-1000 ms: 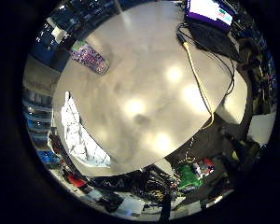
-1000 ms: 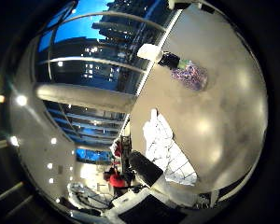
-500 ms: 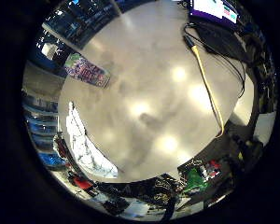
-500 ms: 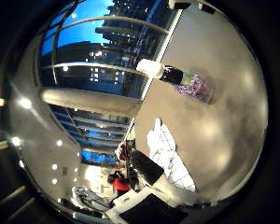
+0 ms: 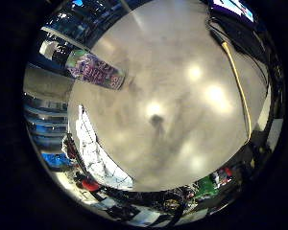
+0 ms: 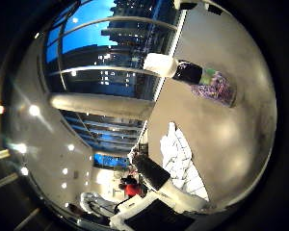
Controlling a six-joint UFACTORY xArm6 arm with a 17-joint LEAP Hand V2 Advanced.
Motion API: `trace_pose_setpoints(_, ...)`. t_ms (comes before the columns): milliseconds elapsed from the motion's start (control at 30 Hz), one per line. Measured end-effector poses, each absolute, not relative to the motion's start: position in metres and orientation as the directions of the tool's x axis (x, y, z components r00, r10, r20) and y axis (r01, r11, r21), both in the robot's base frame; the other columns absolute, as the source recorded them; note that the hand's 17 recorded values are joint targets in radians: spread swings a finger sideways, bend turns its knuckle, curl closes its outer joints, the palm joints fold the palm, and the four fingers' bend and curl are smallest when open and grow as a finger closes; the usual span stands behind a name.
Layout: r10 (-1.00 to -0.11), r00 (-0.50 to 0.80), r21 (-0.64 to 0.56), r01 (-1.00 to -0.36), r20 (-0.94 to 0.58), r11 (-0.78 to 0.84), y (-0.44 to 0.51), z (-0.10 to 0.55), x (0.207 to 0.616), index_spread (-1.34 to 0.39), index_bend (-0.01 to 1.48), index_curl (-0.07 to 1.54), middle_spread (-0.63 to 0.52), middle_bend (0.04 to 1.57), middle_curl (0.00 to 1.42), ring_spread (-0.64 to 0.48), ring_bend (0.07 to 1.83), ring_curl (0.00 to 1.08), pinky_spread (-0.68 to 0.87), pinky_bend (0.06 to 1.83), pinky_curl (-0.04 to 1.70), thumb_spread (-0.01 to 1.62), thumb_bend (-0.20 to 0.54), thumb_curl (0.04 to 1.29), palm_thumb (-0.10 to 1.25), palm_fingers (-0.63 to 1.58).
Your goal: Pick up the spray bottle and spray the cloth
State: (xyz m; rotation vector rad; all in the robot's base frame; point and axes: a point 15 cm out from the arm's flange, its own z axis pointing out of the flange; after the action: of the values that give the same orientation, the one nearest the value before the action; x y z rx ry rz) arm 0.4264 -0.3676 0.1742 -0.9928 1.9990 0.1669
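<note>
The bottle (image 6: 202, 79) stands near the bench (image 5: 182, 120) edge, so a clumsy approach could tip it or push it off; its rounded body may also slip in a loose grip. It stands off to one side of the palm, well apart, not under it. The cloth (image 6: 180, 159) lies on the bench near the bottle, not touching. Only the thumb of the hand shows, so I cannot tell its state.

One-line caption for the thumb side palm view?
Spray bottle stands on the grey table near its edge, white cloth lying apart from it.
</note>
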Motion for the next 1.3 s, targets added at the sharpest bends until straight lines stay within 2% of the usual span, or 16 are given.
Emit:
trace_pose_setpoints(233,-0.585,-0.272,-0.248,-0.714,-0.764,0.655,-0.36,0.161,0.438,-0.21,0.15,0.26,0.11,0.2,0.33,0.16,0.31,0.27,0.37,0.41,0.31,1.04,-0.025,0.29,0.48,0.04)
trace_pose_setpoints(433,-0.572,-0.26,-0.261,-0.695,-0.778,0.67,-0.375,0.155,0.454,-0.21,0.15,0.26,0.11,0.2,0.33,0.16,0.31,0.27,0.37,0.41,0.31,1.04,-0.025,0.29,0.48,0.04)
trace_pose_setpoints(933,-0.556,-0.233,-0.255,-0.705,-0.798,0.661,-0.395,0.127,0.491,-0.21,0.15,0.26,0.11,0.2,0.34,0.14,0.31,0.27,0.37,0.4,0.31,1.04,-0.025,0.29,0.47,0.04)
trace_pose_setpoints(1300,-0.565,-0.192,-0.253,-0.749,-0.803,0.613,-0.356,0.127,0.521,-0.2,0.15,0.26,0.11,0.2,0.34,0.14,0.31,0.27,0.37,0.4,0.31,1.04,-0.025,0.28,0.47,0.05)
